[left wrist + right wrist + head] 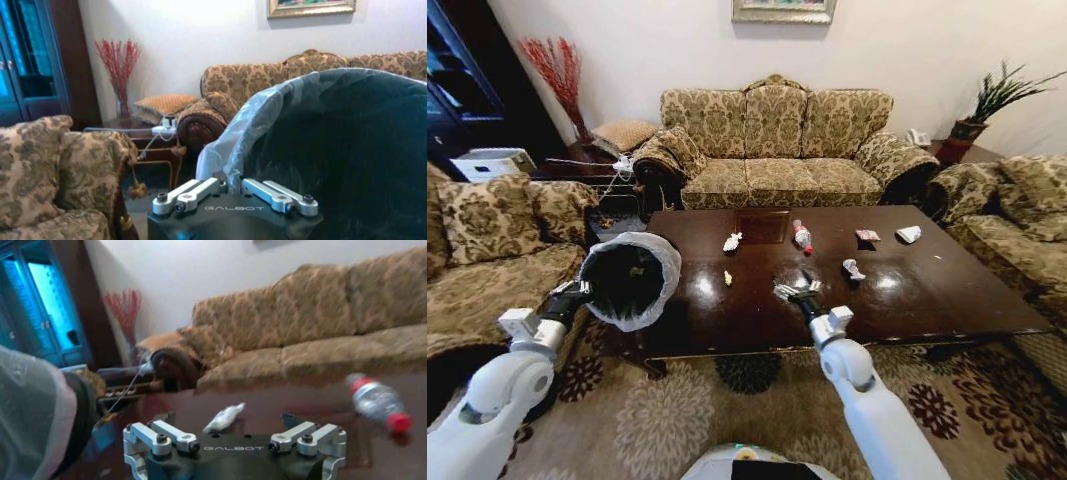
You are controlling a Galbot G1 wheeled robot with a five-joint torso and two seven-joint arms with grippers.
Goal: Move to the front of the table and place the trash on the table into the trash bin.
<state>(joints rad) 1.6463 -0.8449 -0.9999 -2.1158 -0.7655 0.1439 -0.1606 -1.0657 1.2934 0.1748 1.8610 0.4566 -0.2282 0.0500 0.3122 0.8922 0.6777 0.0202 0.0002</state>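
Note:
The dark brown table (927, 300) carries scattered trash: a white paper wad (732, 241), a clear bottle (802, 236) with a red label, a wrapper (867, 236), another white wad (908, 234), a crumpled wrapper (853, 269) and a small scrap (728, 278). My left gripper (577, 292) is shut on the rim of the trash bin (632, 280), which hangs tilted at the table's left edge, mouth towards the table. In the left wrist view the left gripper (230, 187) pinches the bag-lined rim of the trash bin (347, 150). My right gripper (792, 291) hovers open over the table's near middle, empty. The right wrist view has the right gripper (227, 418), a paper wad (223, 417), the bottle (373, 402) and the bin (33, 405).
A patterned sofa (777, 150) stands behind the table, an armchair (487, 250) to the left and another (1017, 200) to the right. A side table with a red-twig vase (562, 75) fills the back left corner. Patterned carpet (727, 400) lies before the table.

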